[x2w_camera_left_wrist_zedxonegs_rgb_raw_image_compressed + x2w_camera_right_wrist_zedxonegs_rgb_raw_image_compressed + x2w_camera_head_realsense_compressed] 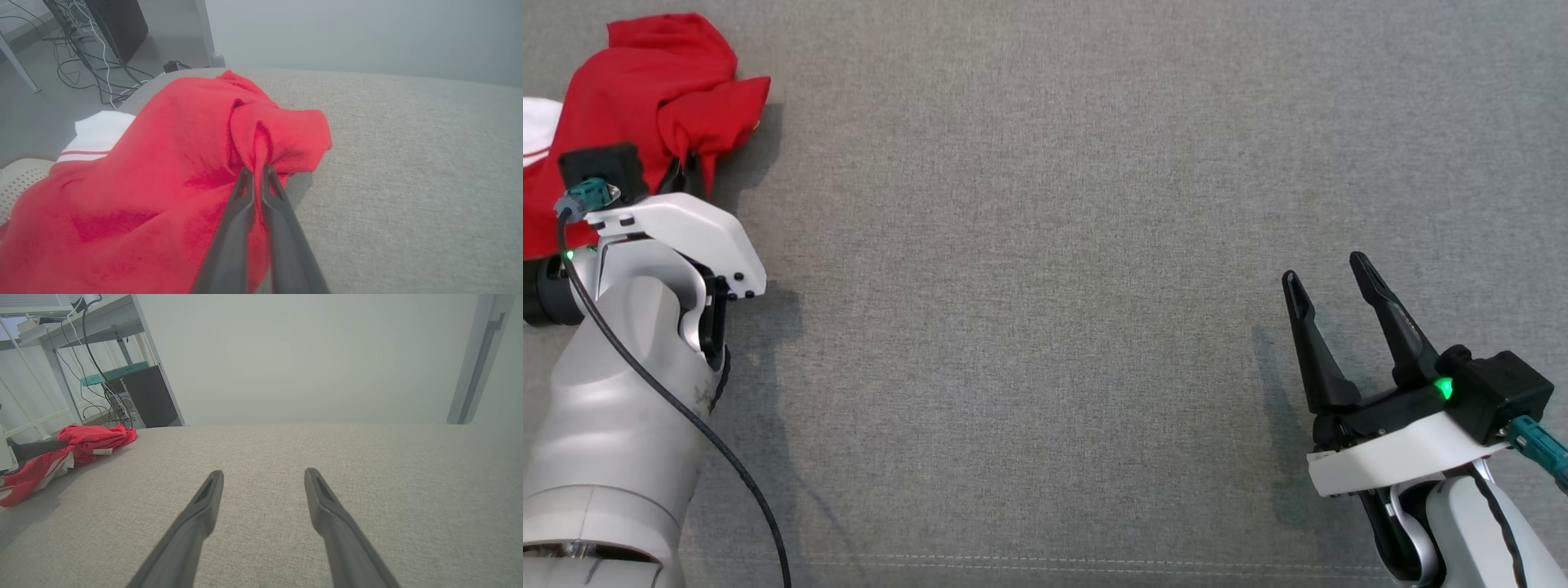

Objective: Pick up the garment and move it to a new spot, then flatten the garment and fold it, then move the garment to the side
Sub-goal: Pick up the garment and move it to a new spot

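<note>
At the far left corner of the surface [1045,245]:

1. Garment [645,90]. Red, soft, slightly fuzzy knit, lying crumpled in rounded folds. It has a white part [94,139] crossed by thin red stripes, and a small white label [102,451] shows at one edge. It lies heaped at the edge of the surface, its lower portion trailing off the left side.

2. Left gripper [256,169]. It is clenched on a raised vertical pleat of the red cloth, which is pinched between the tips of its two long, dark, tapering fingers [282,212].

3. Right gripper [1327,269]. It is released, its fingers spread in a V, and holds nothing. It sits over bare surface at the lower right, well apart from the garment.

4. Surface. Grey, coarse woven upholstery, flat, with a stitched seam near the front edge.

5. Perforated object [20,179]. Cream, rigid, dotted with small holes, and partly under the cloth. Whether it is a basket cannot be told, and its contents are hidden.

6. Computer case [118,24]. Black and boxy, standing on the floor beyond the surface among loose cables [81,69].
</note>
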Available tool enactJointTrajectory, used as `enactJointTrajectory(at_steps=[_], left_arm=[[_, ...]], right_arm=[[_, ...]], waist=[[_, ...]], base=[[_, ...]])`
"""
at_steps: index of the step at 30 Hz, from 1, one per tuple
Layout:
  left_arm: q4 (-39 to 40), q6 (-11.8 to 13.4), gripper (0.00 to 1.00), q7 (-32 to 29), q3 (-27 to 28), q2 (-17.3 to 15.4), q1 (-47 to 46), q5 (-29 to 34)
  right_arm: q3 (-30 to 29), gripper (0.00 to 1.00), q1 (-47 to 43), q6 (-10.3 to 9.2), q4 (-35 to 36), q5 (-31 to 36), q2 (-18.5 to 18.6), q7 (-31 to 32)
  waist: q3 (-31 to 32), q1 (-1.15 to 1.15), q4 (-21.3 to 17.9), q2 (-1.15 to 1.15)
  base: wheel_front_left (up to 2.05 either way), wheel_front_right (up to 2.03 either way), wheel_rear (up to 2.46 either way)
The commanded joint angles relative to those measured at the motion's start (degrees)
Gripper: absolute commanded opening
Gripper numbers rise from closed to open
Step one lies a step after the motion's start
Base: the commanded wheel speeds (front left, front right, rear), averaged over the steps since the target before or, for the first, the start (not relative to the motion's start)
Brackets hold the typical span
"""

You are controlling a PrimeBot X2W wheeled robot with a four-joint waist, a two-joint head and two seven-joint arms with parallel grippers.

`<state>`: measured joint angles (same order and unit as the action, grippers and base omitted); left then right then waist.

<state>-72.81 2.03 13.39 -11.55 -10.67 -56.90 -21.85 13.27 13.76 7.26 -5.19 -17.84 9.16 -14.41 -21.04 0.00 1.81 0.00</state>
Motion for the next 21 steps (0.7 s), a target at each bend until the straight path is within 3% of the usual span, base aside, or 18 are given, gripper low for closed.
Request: enactJointTrajectory(at_steps=[1, 3, 13, 21], left_arm=[[2.0, 0.2, 0.00, 0.9, 0.9, -3.1, -1.3, -0.2], [4.1, -0.6, 0.00, 1.4, 0.2, -3.1, -1.1, 0.6], [26.1, 0.4, 0.00, 1.6, 0.6, -2.1, 5.0, 6.5], [33.7, -1.6, 0.00, 1.6, -0.8, 1.2, 7.6, 10.2]], right_arm=[[0.7, 1.00, -0.2, 0.23, 0.6, 0.1, -0.2, -0.6], [0.4, 1.00, -0.4, 0.23, 0.3, 0.1, -0.5, -0.6], [1.4, 1.00, -1.8, 0.23, -1.9, 0.6, -0.9, -0.6], [1.8, 1.00, -4.1, 0.23, -2.9, -0.2, -1.5, -0.6]], waist=[[0.8, 0.00, -0.2, 0.00], [1.8, 0.00, -0.3, 0.00], [7.9, 0.00, -1.9, 0.00], [13.6, 0.00, -5.2, 0.00]], base=[[0.00, 0.00, 0.00], [0.00, 0.00, 0.00], [0.00, 0.00, 0.00], [0.00, 0.00, 0.00]])
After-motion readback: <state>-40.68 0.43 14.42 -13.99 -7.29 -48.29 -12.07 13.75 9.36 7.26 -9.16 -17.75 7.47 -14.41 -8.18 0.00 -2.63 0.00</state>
